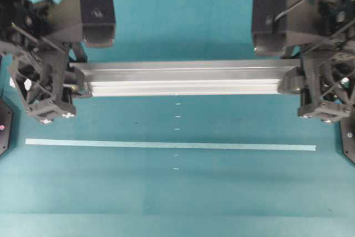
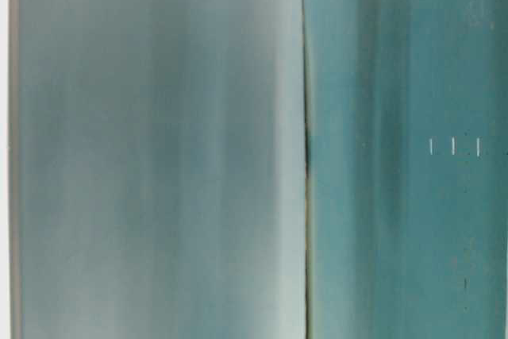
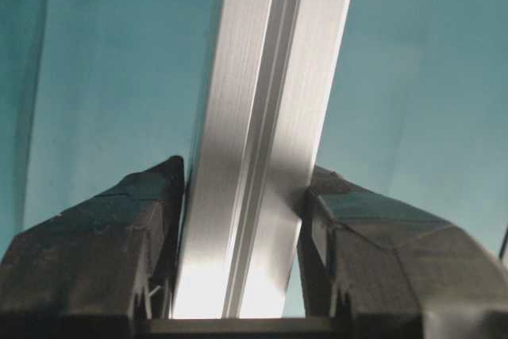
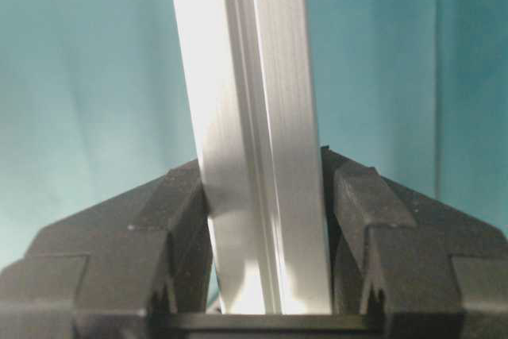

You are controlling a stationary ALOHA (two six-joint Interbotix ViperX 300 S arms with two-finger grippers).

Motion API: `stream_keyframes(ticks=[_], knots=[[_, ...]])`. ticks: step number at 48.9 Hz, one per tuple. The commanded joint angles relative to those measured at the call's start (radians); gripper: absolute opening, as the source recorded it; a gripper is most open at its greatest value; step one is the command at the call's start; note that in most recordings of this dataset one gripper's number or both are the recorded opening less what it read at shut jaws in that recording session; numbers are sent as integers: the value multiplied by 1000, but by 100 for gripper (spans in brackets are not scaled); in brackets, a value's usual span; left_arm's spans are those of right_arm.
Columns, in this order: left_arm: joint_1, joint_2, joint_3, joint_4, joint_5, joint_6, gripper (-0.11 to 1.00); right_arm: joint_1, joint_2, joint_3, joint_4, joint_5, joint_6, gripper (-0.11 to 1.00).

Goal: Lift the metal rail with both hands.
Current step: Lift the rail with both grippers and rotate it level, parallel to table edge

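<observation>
The metal rail (image 1: 183,79) is a long silver grooved bar running left to right across the back half of the teal table (image 1: 177,198). My left gripper (image 1: 81,79) is shut on its left end. My right gripper (image 1: 290,80) is shut on its right end. The left wrist view has the rail (image 3: 270,77) running away from the camera, with the left gripper (image 3: 246,176) pressing a black finger on each side. In the right wrist view the rail (image 4: 246,61) sits the same way inside the right gripper (image 4: 266,166). Blurred teal table lies well below the rail. The table-level view does not show it.
A thin pale tape strip (image 1: 166,145) lies on the table in front of the rail, parallel to it. Small white tick marks (image 1: 177,116) run down the table's middle; the table-level view shows tick marks (image 2: 454,147) too. Black arm housings (image 1: 97,9) (image 1: 272,12) stand behind the rail's ends.
</observation>
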Motion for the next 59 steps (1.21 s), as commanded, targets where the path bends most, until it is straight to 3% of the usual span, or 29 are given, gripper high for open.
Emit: stream_keyframes(ticks=[1, 17, 26, 46, 59], knots=[[31, -18, -64, 9, 12, -20, 33, 17, -28, -49, -2, 14, 21, 40], [23, 35, -261, 9, 158, -20, 33, 17, -17, -114, -9, 35, 23, 40], [18, 60, -318, 9, 161, -17, 33, 17, -3, -178, -9, 67, 26, 40], [18, 66, -299, 9, 158, -20, 33, 15, -6, -140, -9, 66, 20, 40], [9, 71, -150, 9, 109, -31, 33, 15, -12, -28, -11, 20, 11, 40]])
